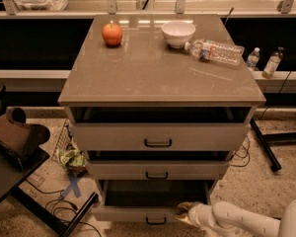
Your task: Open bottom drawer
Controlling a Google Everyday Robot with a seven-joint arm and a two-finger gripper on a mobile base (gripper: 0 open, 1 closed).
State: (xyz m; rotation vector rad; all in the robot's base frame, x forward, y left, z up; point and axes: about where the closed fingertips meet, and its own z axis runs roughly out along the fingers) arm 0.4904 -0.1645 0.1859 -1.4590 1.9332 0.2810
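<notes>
The cabinet has three grey-beige drawers, all pulled out some way. The bottom drawer (133, 214) is the lowest, with a small black bar handle (156, 221) on its front panel and a dark open cavity behind it. My gripper (183, 212) comes in from the lower right on a white arm (237, 220). It sits at the top edge of the bottom drawer's front panel, right of the handle. The middle drawer (158, 171) and the top drawer (158, 137) sit above.
On the cabinet top (158, 73) are an orange fruit (112, 34), a white bowl (178, 33) and a lying plastic bottle (214, 50). A dark chair (15, 142) stands at the left, with cables and a snack bag (69, 158) on the floor. A black stand leg (266, 144) lies at the right.
</notes>
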